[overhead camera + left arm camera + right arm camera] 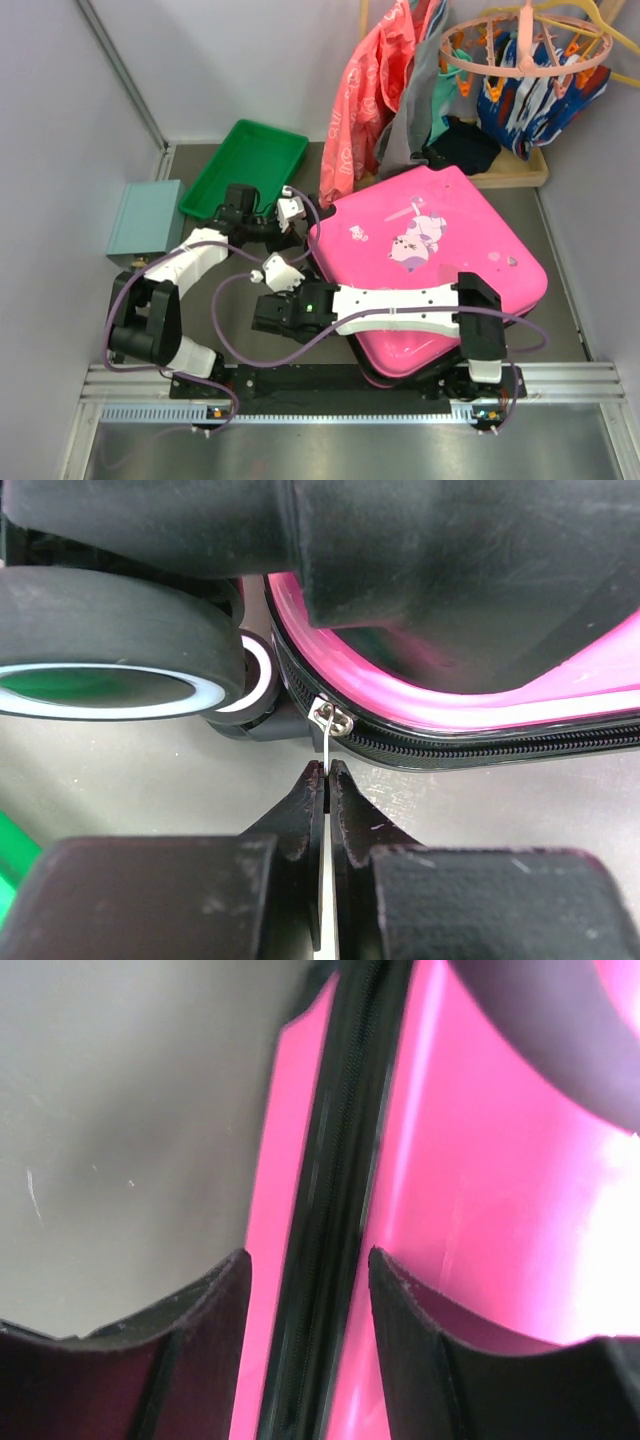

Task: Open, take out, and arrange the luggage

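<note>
The luggage (430, 260) lies flat and closed on the counter (565, 230), right of centre. My left tool (327, 772) is clenched on the thin zip pull (326, 748) at the left corner, beside a wheel (110, 650), so that I can drag the slider along. My right tool (308, 1265) is released, astride the zip (335, 1160) on the near-left edge, I think to steady the shell.
</note>
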`<state>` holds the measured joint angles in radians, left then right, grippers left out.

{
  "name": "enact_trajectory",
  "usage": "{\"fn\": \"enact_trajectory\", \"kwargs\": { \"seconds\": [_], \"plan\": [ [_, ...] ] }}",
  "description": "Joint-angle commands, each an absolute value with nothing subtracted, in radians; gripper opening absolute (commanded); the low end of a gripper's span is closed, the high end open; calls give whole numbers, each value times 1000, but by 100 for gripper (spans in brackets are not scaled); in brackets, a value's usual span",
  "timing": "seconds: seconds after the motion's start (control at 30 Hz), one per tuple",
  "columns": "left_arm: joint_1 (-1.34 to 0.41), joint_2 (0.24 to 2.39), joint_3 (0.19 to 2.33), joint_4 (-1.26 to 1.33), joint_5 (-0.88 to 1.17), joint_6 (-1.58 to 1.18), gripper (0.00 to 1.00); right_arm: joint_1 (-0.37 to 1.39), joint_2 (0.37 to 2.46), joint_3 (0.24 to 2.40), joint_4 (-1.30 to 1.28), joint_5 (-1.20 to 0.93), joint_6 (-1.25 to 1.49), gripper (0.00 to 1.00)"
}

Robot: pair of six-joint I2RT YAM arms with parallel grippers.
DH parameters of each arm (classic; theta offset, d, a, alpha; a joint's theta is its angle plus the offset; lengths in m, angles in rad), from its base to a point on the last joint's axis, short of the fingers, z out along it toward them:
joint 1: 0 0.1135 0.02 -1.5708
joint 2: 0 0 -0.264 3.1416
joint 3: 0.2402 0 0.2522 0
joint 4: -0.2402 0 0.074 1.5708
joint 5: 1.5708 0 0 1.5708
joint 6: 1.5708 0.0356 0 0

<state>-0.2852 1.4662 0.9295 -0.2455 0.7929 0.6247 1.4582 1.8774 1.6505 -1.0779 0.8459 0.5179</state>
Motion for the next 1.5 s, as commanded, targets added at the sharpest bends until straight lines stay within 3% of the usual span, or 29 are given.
{"fn": "enact_trajectory", "kwargs": {
  "seconds": [0.0,0.43,0.67,0.73,0.83,0.87,0.93,1.17,1.47],
  "plan": [
    [-305,1474,1009,-158,919,649,0,1414,1907,1609,-974,831,443,48],
    [-305,1485,1009,-150,916,647,0,1327,2026,1583,-933,681,402,51],
    [-305,1486,1011,-149,910,650,0,1322,2069,1661,-1020,729,416,56],
    [-305,1491,1014,-144,907,644,0,1321,2034,1628,-958,677,332,52],
    [-305,1493,1014,-141,904,646,0,1322,2028,1609,-851,551,226,28],
    [-305,1494,1011,-143,904,649,0,1322,2034,1614,-848,511,204,11],
    [-305,1496,1000,-150,888,670,0,1325,2037,1609,-854,471,154,0],
    [-262,1461,1032,-386,856,822,0,1451,1902,1497,-738,134,-113,0],
    [-183,1326,993,-686,858,1017,0,1571,1871,1580,-819,-99,-253,0]
  ]
}}
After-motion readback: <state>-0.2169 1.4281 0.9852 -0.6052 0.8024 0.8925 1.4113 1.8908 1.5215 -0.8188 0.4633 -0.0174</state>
